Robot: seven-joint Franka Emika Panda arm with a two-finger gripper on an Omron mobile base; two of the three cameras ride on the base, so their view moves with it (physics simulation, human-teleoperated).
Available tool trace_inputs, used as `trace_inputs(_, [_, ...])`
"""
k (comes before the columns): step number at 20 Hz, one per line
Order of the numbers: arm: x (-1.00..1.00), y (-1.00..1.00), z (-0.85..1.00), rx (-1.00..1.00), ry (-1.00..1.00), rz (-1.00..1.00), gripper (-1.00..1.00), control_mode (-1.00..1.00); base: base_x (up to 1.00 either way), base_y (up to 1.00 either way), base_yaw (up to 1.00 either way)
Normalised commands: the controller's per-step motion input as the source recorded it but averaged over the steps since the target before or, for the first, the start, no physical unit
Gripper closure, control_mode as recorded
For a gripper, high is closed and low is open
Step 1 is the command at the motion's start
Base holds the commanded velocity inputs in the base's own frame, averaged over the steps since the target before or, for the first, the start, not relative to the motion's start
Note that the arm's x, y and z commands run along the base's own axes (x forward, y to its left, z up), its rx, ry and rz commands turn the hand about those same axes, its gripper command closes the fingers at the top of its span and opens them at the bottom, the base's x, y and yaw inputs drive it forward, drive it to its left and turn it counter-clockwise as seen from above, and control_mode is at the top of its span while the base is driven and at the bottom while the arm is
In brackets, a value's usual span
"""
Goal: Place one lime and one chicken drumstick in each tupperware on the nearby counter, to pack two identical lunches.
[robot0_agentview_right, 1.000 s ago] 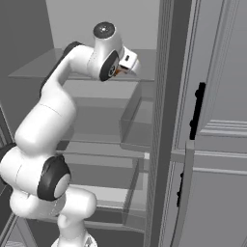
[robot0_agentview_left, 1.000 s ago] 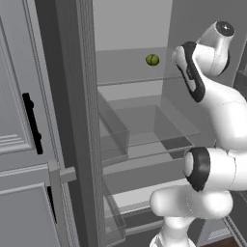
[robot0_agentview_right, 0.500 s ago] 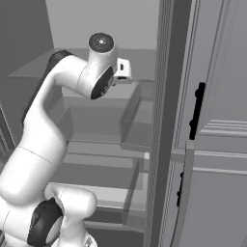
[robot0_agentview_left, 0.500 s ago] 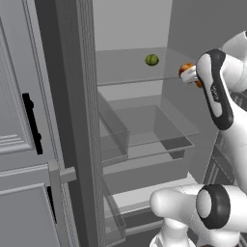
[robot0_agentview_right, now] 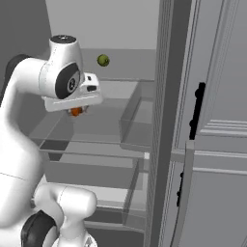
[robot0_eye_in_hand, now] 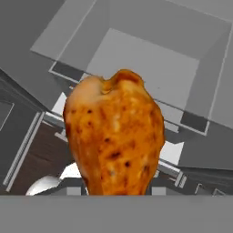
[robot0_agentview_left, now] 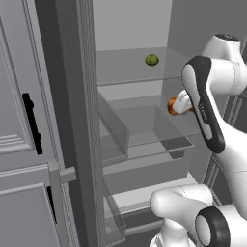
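Right in the middle of the hand view sits the chicken drumstick [robot0_eye_in_hand: 113,136], brown and orange with dark spots, its fat end up. The gripper [robot0_agentview_left: 179,104] pinches it, and I see the orange meat poking out at the centre right of the left base view, in front of the open fridge. Under it is a clear drawer [robot0_agentview_left: 144,130] on a glass shelf. Higher up, one green lime [robot0_agentview_left: 151,60] rests on the top shelf [robot0_agentview_left: 125,67], well apart from the drumstick. On the left side stands the grey cabinet door [robot0_agentview_left: 24,125] with its black handle [robot0_agentview_left: 31,123].
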Motion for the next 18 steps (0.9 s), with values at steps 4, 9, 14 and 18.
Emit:
trace_inputs(4, [-0.78,0.14,-1.00,-0.07,0.44,0.09,1.00,-1.00,0.00,0.00,0.00])
trace_inputs(9, [-0.71,0.09,-0.98,-0.02,0.35,0.09,1.00,-1.00,0.00,0.00,0.00])
trace_inputs(14, [-0.76,0.01,-0.65,0.00,0.03,0.02,1.00,-1.00,0.00,0.00,0.00])
trace_inputs(18, [-0.41,0.00,-0.12,0.00,0.00,0.00,1.00,-1.00,0.00,0.00,0.00])
